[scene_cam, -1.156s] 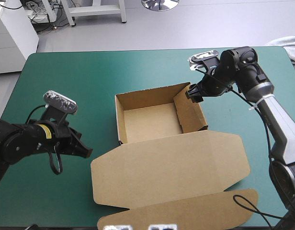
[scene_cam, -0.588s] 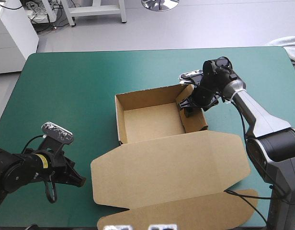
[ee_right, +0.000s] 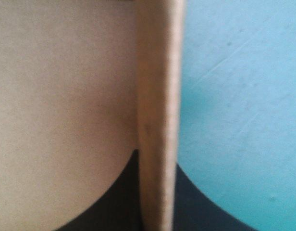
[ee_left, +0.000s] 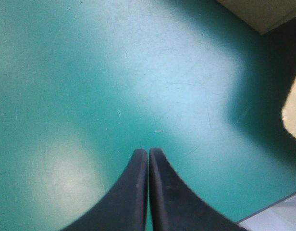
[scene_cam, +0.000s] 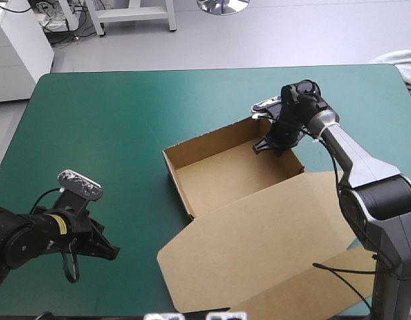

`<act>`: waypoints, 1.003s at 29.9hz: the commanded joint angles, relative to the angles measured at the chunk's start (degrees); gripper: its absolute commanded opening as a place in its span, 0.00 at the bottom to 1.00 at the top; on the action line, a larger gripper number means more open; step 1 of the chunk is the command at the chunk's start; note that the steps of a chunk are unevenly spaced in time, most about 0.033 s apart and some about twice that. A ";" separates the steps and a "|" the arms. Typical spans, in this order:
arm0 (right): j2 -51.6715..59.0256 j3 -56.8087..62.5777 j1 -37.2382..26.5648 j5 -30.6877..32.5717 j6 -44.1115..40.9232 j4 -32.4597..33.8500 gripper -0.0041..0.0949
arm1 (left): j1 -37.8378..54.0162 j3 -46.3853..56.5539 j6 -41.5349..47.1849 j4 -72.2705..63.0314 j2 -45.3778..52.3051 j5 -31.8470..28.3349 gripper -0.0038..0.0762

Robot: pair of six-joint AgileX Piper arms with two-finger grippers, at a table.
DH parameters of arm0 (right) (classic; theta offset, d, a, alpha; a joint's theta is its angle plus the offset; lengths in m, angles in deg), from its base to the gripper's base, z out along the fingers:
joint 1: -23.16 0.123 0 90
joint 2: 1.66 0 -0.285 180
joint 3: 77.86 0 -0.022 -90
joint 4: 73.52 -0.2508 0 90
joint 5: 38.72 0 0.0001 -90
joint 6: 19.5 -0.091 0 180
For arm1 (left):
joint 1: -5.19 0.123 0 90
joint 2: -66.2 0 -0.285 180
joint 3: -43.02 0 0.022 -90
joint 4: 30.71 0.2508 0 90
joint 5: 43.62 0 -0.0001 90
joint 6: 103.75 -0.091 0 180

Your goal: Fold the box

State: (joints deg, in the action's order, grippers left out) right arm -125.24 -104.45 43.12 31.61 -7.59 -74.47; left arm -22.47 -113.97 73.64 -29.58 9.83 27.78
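R claw pinches box wall; L claw closed over teal-green cover.

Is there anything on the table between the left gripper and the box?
No. Only bare teal-green cover lies between the left gripper and the box. The right gripper grips a wall of the box.

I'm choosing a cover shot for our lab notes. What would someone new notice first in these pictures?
The brown box dominates: an open tray at the middle of the teal-green cover, its big lid lying flat toward the near edge. The right gripper pinches the tray's far right wall, the board's edge standing between its black fingers. The left gripper is shut over bare cover near the left edge, holding nothing.
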 commanded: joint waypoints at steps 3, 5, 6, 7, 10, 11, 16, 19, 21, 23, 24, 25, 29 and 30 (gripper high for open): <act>3.38 -7.55 -3.10 1.47 0.49 5.54 0.02 | 0.05 -1.33 0.59 -0.15 0.32 1.24 0.04; 3.38 -10.34 -5.55 1.47 0.49 4.87 0.02 | 0.05 -1.33 0.59 -0.15 0.32 1.35 0.04; 3.38 -11.67 -6.59 1.47 0.49 4.46 0.02 | 0.05 -1.33 0.59 -0.15 0.32 1.35 0.04; 3.38 -12.98 -7.97 1.47 0.49 4.09 0.02 | 0.05 -1.33 0.59 -0.15 0.32 1.35 0.04; 3.38 -15.94 -12.15 1.47 1.24 4.21 0.02 | 0.05 -1.33 0.59 -0.15 0.32 1.35 0.04; 3.38 -16.66 -13.69 1.47 1.25 4.21 0.02 | 0.05 -1.33 0.59 -0.15 0.32 1.35 0.04; 3.38 -17.67 -20.33 1.47 1.34 4.11 0.02 | 0.05 -1.33 0.59 -0.15 0.32 1.35 0.04; 3.35 -17.67 -24.58 0.95 2.11 4.11 0.02 | 0.05 -1.33 0.59 -0.15 0.32 1.35 0.04; 3.25 -17.67 -27.43 -0.40 2.28 4.11 0.02 | 0.05 -1.33 0.59 -0.15 0.32 1.35 0.04; 3.25 -17.67 -29.91 -2.38 2.28 4.11 0.02 | 0.05 -1.33 0.59 -0.15 0.32 1.14 0.04; 3.25 -17.67 -31.25 -3.16 2.28 4.11 0.02 | 0.05 -1.33 0.59 -0.15 0.32 1.13 0.04; 3.25 -17.67 -32.55 -3.47 2.28 4.11 0.02 | 0.05 -1.33 0.59 -0.15 0.32 1.13 0.04; 2.45 -17.67 -37.14 -2.70 2.28 3.68 0.02 | 0.05 -1.33 0.59 -0.15 0.32 0.26 0.04; 2.28 -17.67 -38.18 -2.35 2.28 3.22 0.02 | 0.05 -1.33 0.59 -0.15 0.32 0.02 0.04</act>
State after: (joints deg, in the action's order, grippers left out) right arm -125.59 -120.16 7.76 30.40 -5.69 -70.43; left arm -22.47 -113.95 73.64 -29.54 9.83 27.78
